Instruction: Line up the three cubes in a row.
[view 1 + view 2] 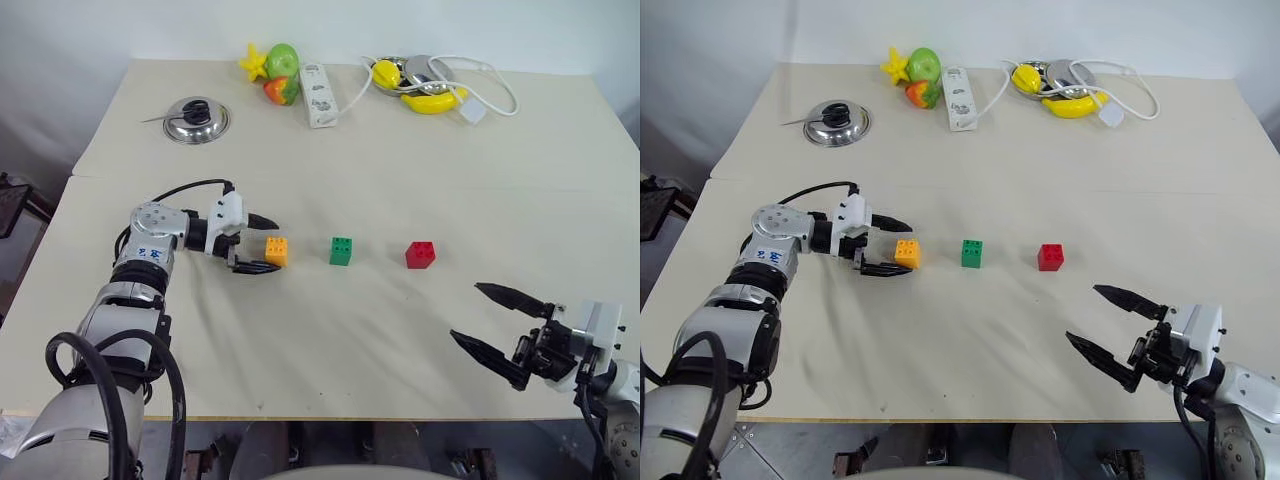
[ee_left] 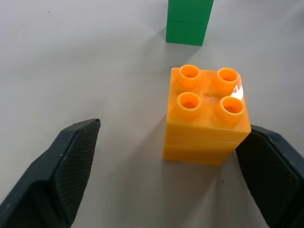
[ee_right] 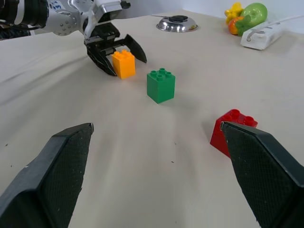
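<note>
Three studded cubes stand in a row across the middle of the table: an orange-yellow cube (image 1: 277, 250) on the left, a green cube (image 1: 341, 251) in the middle and a red cube (image 1: 420, 254) on the right. My left gripper (image 1: 270, 243) is open, its fingers on either side of the orange-yellow cube (image 2: 206, 116), which rests on the table. In the left wrist view one finger (image 2: 273, 166) is close against the cube's side and the other (image 2: 66, 161) stands well apart. My right gripper (image 1: 466, 311) is open and holds nothing, near the front right edge, short of the red cube (image 3: 232, 130).
At the back of the cream table (image 1: 400, 170) lie a metal pot lid (image 1: 197, 119), toy fruits (image 1: 275, 72), a white power strip (image 1: 318, 95), and a toy banana (image 1: 435, 101) beside a metal bowl with a white cable (image 1: 495, 85).
</note>
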Robot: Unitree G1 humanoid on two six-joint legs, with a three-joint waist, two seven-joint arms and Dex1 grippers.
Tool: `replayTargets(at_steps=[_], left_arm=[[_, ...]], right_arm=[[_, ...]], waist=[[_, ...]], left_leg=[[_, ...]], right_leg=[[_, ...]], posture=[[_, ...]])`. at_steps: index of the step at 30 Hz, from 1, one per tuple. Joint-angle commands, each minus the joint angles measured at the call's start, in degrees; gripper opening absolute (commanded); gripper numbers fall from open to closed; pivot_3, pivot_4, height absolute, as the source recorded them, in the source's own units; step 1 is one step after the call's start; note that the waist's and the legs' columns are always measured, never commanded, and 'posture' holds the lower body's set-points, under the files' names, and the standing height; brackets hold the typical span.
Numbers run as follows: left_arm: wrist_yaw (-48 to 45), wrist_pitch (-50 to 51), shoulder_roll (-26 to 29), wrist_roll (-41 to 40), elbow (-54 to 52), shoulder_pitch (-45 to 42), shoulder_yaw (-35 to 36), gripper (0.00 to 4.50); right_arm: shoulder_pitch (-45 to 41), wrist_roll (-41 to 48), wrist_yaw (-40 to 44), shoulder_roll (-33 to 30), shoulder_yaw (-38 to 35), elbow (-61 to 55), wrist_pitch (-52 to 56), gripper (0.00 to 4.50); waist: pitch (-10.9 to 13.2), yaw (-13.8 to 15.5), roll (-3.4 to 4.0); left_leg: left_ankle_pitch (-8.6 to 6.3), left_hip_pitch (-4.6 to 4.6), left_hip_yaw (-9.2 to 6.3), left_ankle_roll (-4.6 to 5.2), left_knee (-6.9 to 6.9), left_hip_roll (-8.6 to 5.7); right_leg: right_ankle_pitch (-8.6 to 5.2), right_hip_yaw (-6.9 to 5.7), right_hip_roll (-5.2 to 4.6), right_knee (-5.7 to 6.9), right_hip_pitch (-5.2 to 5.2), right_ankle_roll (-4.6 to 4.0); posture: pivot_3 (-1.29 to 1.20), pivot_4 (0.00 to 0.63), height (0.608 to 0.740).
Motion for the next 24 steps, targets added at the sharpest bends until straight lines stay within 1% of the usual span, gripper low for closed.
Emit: replayTargets(at_steps=[1,3,5,7,10,11,13,16,18,21,24], left_arm=[[-2.4,-3.3,2.5,-1.3,-2.2,1.4,2.1,4.45],[-5.0,-3.3,3.8,-2.2,-3.5,2.5,2.9,4.45],[-8.3,-2.4,6.0,-4.8,-7.1,5.4,4.6,4.45],[-10.0,1.6,9.0,-8.7,-14.2,10.7,7.4,4.45],[-8.6,9.9,12.1,-14.7,-26.8,19.9,11.0,4.45],[-6.1,13.2,13.1,-15.9,-31.7,23.8,12.2,4.45],[-1.9,20.1,14.2,-20.8,-42.1,32.3,16.7,4.45],[4.2,26.5,14.4,-24.5,-54.0,41.4,21.5,4.45],[7.8,28.0,14.0,-25.9,-60.8,46.8,24.5,4.45],[12.7,29.7,12.7,-27.1,-67.8,51.3,26.7,4.45],[14.3,29.1,11.4,-27.0,-69.2,52.2,26.1,4.45]], right_arm=[[-0.6,1.1,0.9,-0.5,-0.8,0.1,-0.4,4.5],[-0.9,1.2,1.4,-0.8,-0.8,0.2,-0.2,4.5],[-1.3,2.0,2.1,-1.5,-1.6,0.6,0.4,4.5],[-2.2,3.6,3.5,-1.8,-3.1,1.6,-0.1,4.5],[-3.6,4.7,5.0,-2.2,-4.5,3.4,-0.8,4.5],[-4.5,5.1,5.2,-2.3,-4.7,4.2,-0.6,4.5],[-6.5,5.9,6.3,-2.6,-4.8,6.2,-0.3,4.5],[-8.4,5.7,7.6,-2.8,-4.8,8.6,-0.4,4.5],[-9.4,5.2,8.3,-3.0,-4.7,10.3,-0.6,4.5],[-10.7,4.2,9.4,-3.0,-4.7,13.1,-1.6,4.5],[-11.9,2.7,10.3,-2.6,-3.7,15.4,-2.9,4.5]], waist=[[0.0,-0.1,0.0],[0.0,-0.2,0.0],[0.0,-0.3,0.01],[0.0,-0.5,0.01],[0.0,-0.5,0.03],[0.0,-0.5,0.03],[0.0,-0.4,0.04],[0.0,0.0,0.04],[0.0,0.3,0.05],[0.0,0.4,0.06],[-0.1,0.6,0.16]], left_leg=[[0.0,0.0,0.0,0.0,0.0,0.0],[0.0,0.01,0.0,0.0,0.0,0.02],[0.0,0.02,0.01,0.0,0.0,0.02],[0.0,0.05,0.03,-0.01,-0.01,0.07],[0.0,0.06,0.0,-0.01,-0.01,0.33],[-0.01,0.07,0.0,-0.01,0.01,0.35],[-0.01,0.07,-0.01,-0.01,0.09,0.34],[-0.01,0.1,-0.09,0.01,0.12,0.34],[0.0,0.1,-0.21,0.01,0.15,0.32],[0.0,0.13,-0.21,0.01,0.15,0.31],[0.0,0.15,-0.19,0.0,0.15,0.29]], right_leg=[[0.0,0.0,0.0,0.0,0.0,0.0],[0.0,0.0,0.0,0.0,0.0,0.0],[0.0,0.0,0.0,0.0,-0.01,0.0],[0.0,0.03,0.01,0.01,-0.02,0.0],[0.0,0.06,-0.01,0.06,-0.02,0.0],[0.0,0.07,-0.01,0.06,-0.02,0.0],[0.0,0.12,-0.05,0.09,0.01,0.0],[0.0,0.2,-0.09,0.12,0.05,-0.01],[0.0,0.21,-0.12,0.12,0.11,-0.01],[0.0,0.24,-0.13,0.11,0.15,-0.01],[0.0,0.24,-0.14,0.12,0.15,-0.01]], posture=[[0.0,0.15,0.74],[0.0,0.15,0.74],[0.0,0.15,0.74],[0.0,0.15,0.74],[0.0,0.15,0.74],[0.0,0.15,0.74],[0.0,0.15,0.74],[0.0,0.15,0.74],[0.0,0.15,0.74],[0.0,0.15,0.74],[0.0,0.15,0.74]])
